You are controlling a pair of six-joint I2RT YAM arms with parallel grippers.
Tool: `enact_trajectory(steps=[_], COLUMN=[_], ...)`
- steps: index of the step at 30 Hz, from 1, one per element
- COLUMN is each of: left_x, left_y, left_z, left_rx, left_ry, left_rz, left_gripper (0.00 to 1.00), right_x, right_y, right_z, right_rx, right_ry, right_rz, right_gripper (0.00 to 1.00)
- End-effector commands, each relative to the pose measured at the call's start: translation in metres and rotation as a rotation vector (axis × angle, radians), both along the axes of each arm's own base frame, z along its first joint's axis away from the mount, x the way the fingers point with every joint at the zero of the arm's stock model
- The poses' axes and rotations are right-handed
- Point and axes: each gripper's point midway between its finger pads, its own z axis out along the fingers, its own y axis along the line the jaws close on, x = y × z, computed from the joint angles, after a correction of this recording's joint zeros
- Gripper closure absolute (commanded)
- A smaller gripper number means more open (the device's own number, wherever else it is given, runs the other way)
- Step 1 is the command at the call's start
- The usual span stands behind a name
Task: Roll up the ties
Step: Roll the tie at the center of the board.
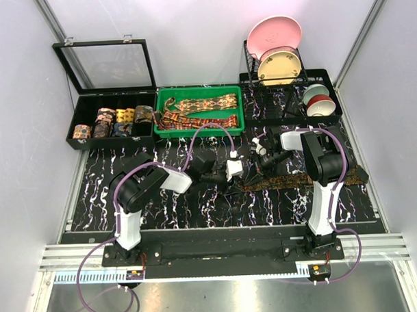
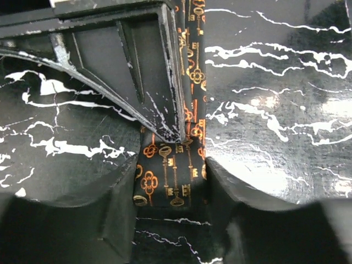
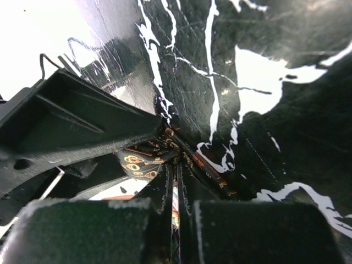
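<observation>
A dark tie [image 1: 302,179] with gold and orange keys lies across the marbled table in front of the right arm. Its near end is folded into a small roll [image 2: 169,177]. My left gripper [image 2: 170,173] has a finger against each side of that roll, so it is shut on it. My right gripper [image 3: 177,160] is shut on the same tie just beyond the roll, with thin cloth pinched between its fingers [image 3: 165,192]. One of those black fingers [image 2: 137,71] shows pressing down beside the tie strip. In the top view the two grippers meet at mid-table [image 1: 246,168].
A green tray [image 1: 164,96] at the back holds loose patterned ties. A black case [image 1: 80,109] with its lid up holds several rolled ties. A dish rack [image 1: 281,81] with plates and bowls [image 1: 317,101] stands at the back right.
</observation>
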Motion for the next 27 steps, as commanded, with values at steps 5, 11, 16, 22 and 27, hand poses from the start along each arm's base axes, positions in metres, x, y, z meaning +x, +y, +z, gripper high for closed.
enact_trajectory(steps=[5, 11, 16, 22, 27], left_x=[0.004, 0.001, -0.003, 0.0, -0.006], left_y=[0.001, 0.023, 0.043, 0.056, 0.059], left_z=[-0.007, -0.021, -0.033, -0.036, -0.037], left_rx=[0.104, 0.326, 0.499, 0.63, 0.696], left_ry=[0.003, 0.026, 0.019, 0.007, 0.03], left_rz=[0.015, 0.034, 0.033, 0.035, 0.01], left_gripper=[0.86, 0.93, 0.93, 0.94, 0.91], right_x=[-0.005, 0.0, -0.001, 0.003, 0.009], right_y=[-0.013, -0.011, -0.021, -0.022, -0.007], right_z=[-0.032, 0.007, 0.026, 0.041, 0.05], right_rx=[-0.142, -0.08, -0.053, 0.033, 0.145], right_ry=[-0.044, -0.103, -0.112, -0.134, -0.109], right_rz=[0.047, 0.024, 0.006, -0.021, -0.074], right_gripper=[0.96, 0.79, 0.71, 0.59, 0.56])
